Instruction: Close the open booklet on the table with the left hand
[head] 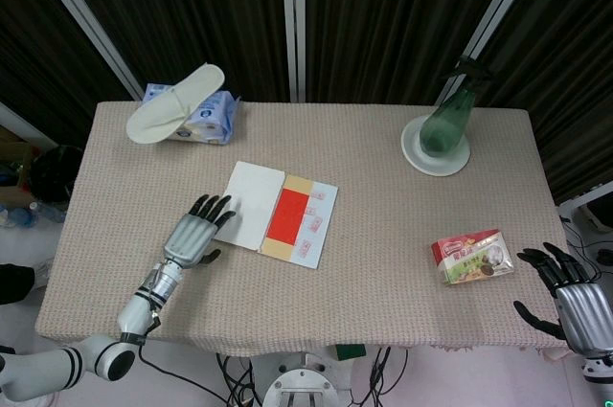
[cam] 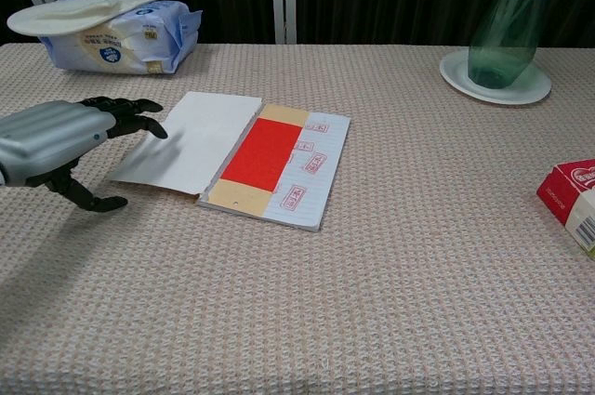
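Note:
The booklet (head: 280, 213) lies open in the middle of the table, a white cover page on its left and a red and cream page with small stamps on its right; the chest view shows the booklet (cam: 244, 155) with the white page slightly raised. My left hand (head: 195, 233) hovers flat just left of the white page, fingers spread and holding nothing, fingertips close to the page's edge. In the chest view the left hand (cam: 65, 142) sits at the left border, fingers pointing toward the page. My right hand (head: 571, 294) is open past the table's front right corner.
A tissue pack (head: 203, 117) with a white slipper (head: 175, 101) on top sits at the back left. A green bottle (head: 447, 118) stands on a white plate (head: 421, 155) at the back right. A snack packet (head: 470, 256) lies front right.

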Controlling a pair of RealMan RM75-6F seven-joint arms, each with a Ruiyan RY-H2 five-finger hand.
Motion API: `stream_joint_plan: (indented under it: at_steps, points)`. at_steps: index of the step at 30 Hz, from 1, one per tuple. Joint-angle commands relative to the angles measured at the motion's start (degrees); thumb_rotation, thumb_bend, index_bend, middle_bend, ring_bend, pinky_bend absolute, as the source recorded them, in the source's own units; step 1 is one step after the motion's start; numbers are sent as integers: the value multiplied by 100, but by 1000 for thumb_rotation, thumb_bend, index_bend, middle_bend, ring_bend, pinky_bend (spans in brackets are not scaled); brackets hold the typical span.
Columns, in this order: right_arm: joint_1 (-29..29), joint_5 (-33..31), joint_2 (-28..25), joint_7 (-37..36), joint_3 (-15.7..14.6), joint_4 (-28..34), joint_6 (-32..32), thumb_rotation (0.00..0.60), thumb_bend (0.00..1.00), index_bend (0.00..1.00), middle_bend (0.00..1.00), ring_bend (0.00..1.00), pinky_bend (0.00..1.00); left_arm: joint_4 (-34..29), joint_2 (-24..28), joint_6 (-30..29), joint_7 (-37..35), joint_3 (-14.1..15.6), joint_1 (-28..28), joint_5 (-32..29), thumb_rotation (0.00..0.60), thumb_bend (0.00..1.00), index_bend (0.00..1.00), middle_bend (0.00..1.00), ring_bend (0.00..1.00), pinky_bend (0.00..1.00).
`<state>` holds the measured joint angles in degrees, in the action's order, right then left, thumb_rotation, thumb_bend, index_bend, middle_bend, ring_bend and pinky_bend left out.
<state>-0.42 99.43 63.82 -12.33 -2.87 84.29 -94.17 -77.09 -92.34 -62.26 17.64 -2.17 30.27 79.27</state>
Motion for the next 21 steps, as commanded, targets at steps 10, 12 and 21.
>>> stream_joint_plan:
  at_steps: [10, 12, 21]
  points:
    - [-41, -62, -20, -13, 4, 3, -45, 600, 176, 233, 186, 92, 195, -9, -68, 45, -24, -117, 89, -22, 600, 203, 174, 0, 0, 62]
    - [-50, -79, -13, -34, 3, -13, -47, 600, 176, 233, 186, 92, 195, 18, -99, 92, 12, -118, 102, -65, 600, 203, 174, 0, 0, 62]
    - [-92, -120, 0, -62, 5, -54, -84, 600, 176, 233, 186, 92, 194, 393, -454, 73, 13, -269, 233, -70, 600, 203, 174, 0, 0, 62]
